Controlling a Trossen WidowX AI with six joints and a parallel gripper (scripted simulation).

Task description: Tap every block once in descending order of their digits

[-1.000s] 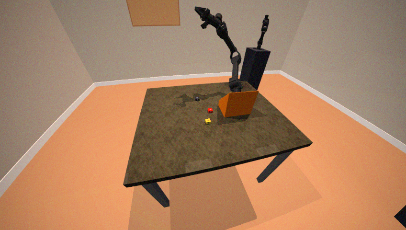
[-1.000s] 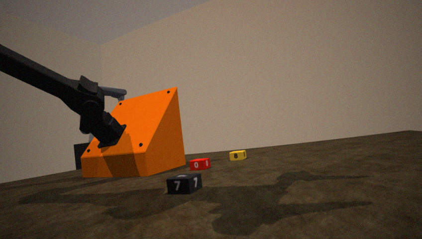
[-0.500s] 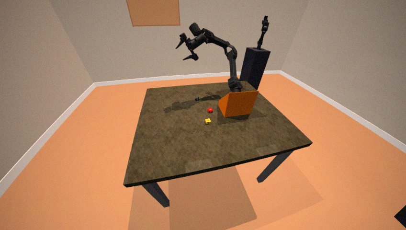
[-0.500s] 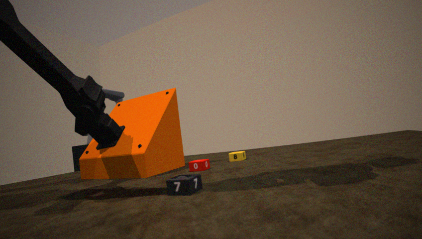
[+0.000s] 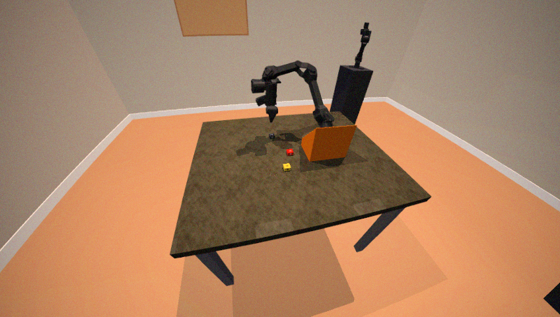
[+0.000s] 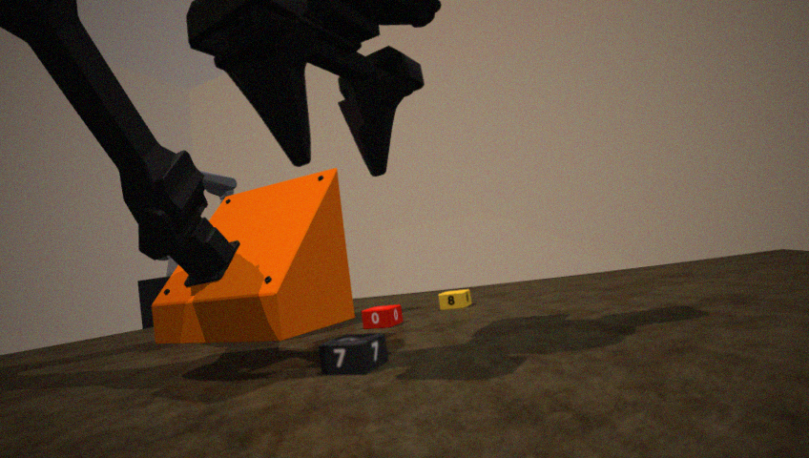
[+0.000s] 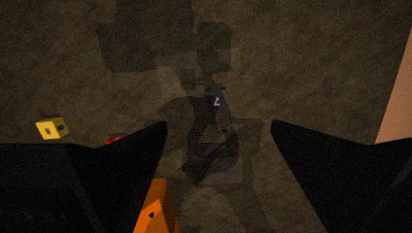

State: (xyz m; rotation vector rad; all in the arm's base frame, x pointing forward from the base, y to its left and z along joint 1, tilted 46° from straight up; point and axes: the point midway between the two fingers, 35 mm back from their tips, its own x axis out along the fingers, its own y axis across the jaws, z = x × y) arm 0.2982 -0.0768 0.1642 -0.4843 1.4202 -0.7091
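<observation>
A black block (image 5: 271, 135) (image 6: 353, 354) (image 7: 216, 97) with a white 7 sits on the table. A red block (image 5: 290, 152) (image 6: 382, 317) with a white 0 lies beyond it in the exterior view; the left finger mostly hides it in the wrist view (image 7: 116, 139). A yellow block (image 5: 286, 167) (image 6: 454, 300) (image 7: 52, 128) with a black 8 is farthest from the black block. My gripper (image 5: 271, 121) (image 6: 339, 170) (image 7: 219, 126) is open and empty, pointing down, high above the table near the black block.
An orange wedge-shaped stand (image 5: 329, 143) (image 6: 309, 255) (image 7: 157, 209) is under the arm's base, close beside the red block. The table (image 5: 236, 196) carries the arm's shadow around the black block. A dark pedestal (image 5: 350, 92) with another arm stands behind the table.
</observation>
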